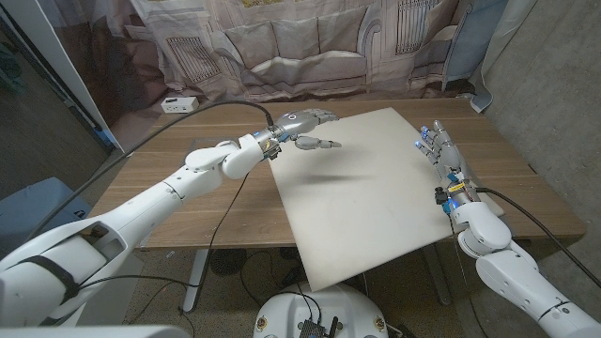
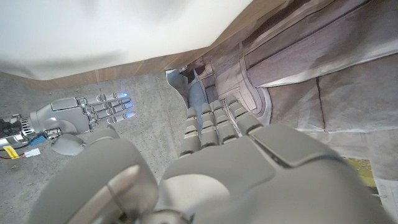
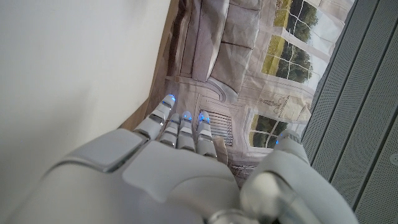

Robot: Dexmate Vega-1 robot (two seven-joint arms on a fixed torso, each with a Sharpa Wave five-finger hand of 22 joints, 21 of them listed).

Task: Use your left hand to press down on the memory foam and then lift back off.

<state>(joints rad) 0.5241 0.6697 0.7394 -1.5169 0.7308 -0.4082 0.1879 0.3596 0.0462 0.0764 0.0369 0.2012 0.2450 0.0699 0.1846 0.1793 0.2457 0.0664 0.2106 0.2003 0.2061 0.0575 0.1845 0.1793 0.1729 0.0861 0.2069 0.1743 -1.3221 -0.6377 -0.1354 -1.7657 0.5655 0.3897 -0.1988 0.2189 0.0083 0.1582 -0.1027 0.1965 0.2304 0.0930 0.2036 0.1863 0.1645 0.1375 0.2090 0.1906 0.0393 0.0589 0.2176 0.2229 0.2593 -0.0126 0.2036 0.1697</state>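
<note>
The memory foam (image 1: pixel 366 188) is a large white sheet lying across the wooden table (image 1: pixel 169 150), with its near corner hanging over the front edge. My left hand (image 1: pixel 305 127) is over the foam's far left corner with its fingers stretched out and nothing in them. Its shadow falls on the foam some way off, so the hand looks raised off the surface. My right hand (image 1: pixel 439 150) stands at the foam's right edge, fingers straight and empty. In the left wrist view I see my left hand (image 2: pixel 211 162), the foam (image 2: pixel 112 31) and my right hand (image 2: pixel 87 115). The right wrist view has my right hand (image 3: pixel 180 168) beside the foam (image 3: pixel 68 68).
A small white box (image 1: pixel 180 103) sits at the table's far left corner. A printed cloth backdrop (image 1: pixel 310 47) hangs behind the table. Bare wood shows left of the foam and along the right side.
</note>
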